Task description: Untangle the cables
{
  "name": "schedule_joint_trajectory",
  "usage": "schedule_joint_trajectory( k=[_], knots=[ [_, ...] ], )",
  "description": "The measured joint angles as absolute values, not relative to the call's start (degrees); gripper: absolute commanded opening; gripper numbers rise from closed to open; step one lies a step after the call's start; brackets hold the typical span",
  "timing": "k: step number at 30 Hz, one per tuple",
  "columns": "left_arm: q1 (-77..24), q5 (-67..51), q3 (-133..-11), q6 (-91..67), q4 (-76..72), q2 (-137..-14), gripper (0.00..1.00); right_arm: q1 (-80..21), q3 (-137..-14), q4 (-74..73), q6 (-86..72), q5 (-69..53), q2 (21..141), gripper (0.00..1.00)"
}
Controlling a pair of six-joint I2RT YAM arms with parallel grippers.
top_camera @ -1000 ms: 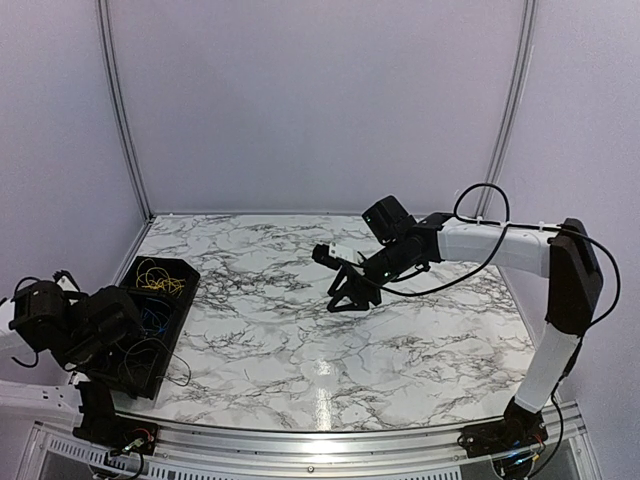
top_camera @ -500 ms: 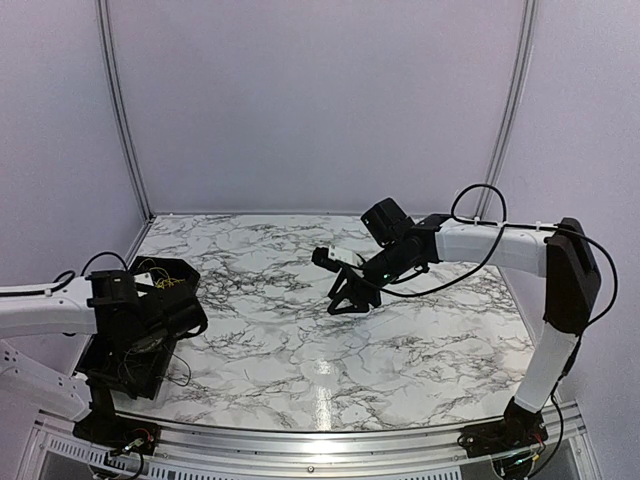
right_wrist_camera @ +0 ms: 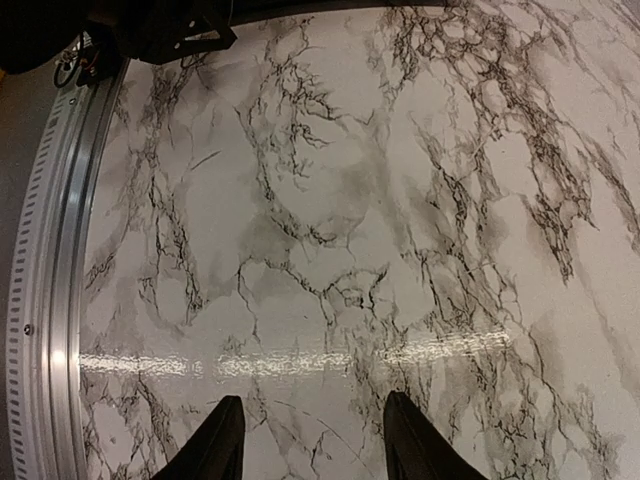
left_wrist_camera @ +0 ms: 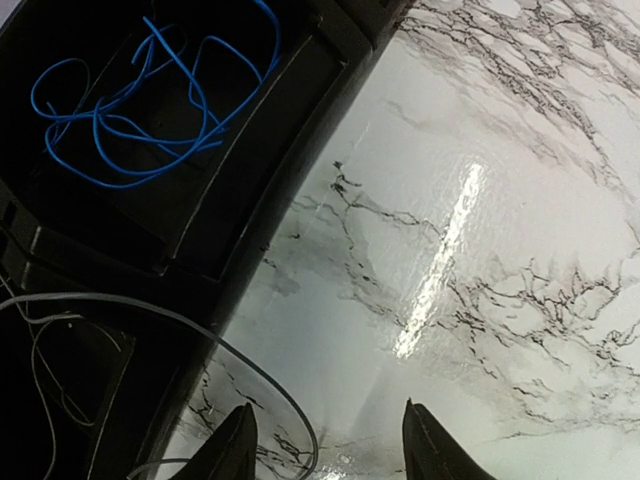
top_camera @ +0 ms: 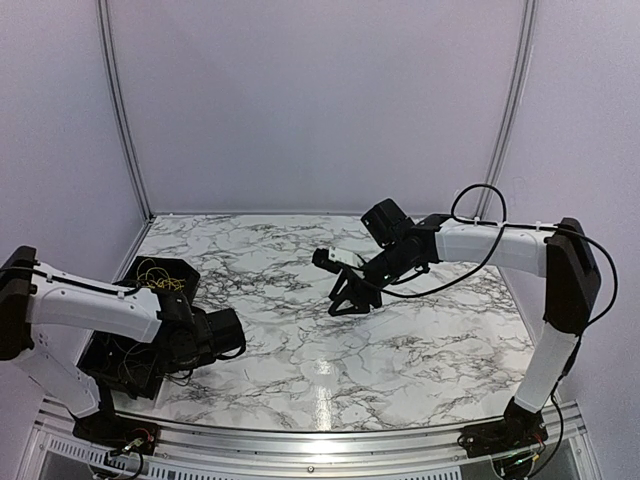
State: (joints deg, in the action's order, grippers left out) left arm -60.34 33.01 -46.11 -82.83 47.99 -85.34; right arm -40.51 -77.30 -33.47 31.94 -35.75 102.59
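The cables lie in a black tray (top_camera: 170, 263) at the left. A yellow cable (top_camera: 155, 277) is coiled in its far compartment and a blue cable (left_wrist_camera: 140, 110) in the middle one. A thin grey cable (left_wrist_camera: 262, 373) loops over the tray wall (left_wrist_camera: 300, 140) onto the marble. My left gripper (left_wrist_camera: 325, 442) hovers open beside the tray's right side (top_camera: 235, 338); that loop ends just inside its left finger, not gripped. My right gripper (top_camera: 345, 297) hangs open over bare marble at mid-table (right_wrist_camera: 313, 435), nothing between its fingers.
Pale thin wires (left_wrist_camera: 40, 365) lie in the tray's near compartment. An aluminium rail (right_wrist_camera: 50, 250) runs along the table's near edge. Marble table top (top_camera: 400, 340) stretches between the two arms. Grey walls close off the back and sides.
My left arm has swung out from over the tray to the right, and its gripper now sits above the table by the tray's right side. The right arm has not moved.
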Motion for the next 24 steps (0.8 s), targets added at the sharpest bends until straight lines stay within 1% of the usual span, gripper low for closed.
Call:
schedule_joint_trajectory(
  k=[5, 8, 10, 12, 13, 15, 19, 24],
  knots=[
    [-60.3, 32.7, -45.9, -83.5, 46.5, -90.3, 0.43, -40.5, -77.3, -33.6, 32.2, -35.7, 102.6, 0.48],
    [-60.2, 32.4, -45.0, -83.9, 45.7, -91.3, 0.33, -40.5, -77.3, -33.6, 32.2, -35.7, 102.6, 0.48],
    [-60.0, 32.4, -44.1, -84.2, 44.9, -91.4, 0.25, -40.5, -77.3, -33.6, 32.4, -35.7, 102.6, 0.48],
    [-59.6, 32.4, -43.0, -84.1, 44.2, -91.4, 0.14, -40.5, -77.3, -33.6, 32.6, -35.7, 102.6, 0.48],
    [-59.5, 32.6, -42.8, -84.5, 43.9, -91.3, 0.11, -40.5, -77.3, -33.6, 32.6, -35.7, 102.6, 0.48],
    [-59.4, 32.6, -42.4, -84.2, 43.2, -90.8, 0.0, -40.5, -77.3, -33.7, 32.7, -35.7, 102.6, 0.48],
    [-59.2, 33.1, -40.8, -84.6, 43.3, -86.5, 0.0, -40.5, -77.3, -33.8, 32.8, -35.7, 102.8, 0.47],
    [-59.2, 35.6, -40.4, -86.9, 46.4, -77.2, 0.0, -40.5, -77.3, -34.0, 32.9, -35.8, 103.2, 0.47]
  ],
)
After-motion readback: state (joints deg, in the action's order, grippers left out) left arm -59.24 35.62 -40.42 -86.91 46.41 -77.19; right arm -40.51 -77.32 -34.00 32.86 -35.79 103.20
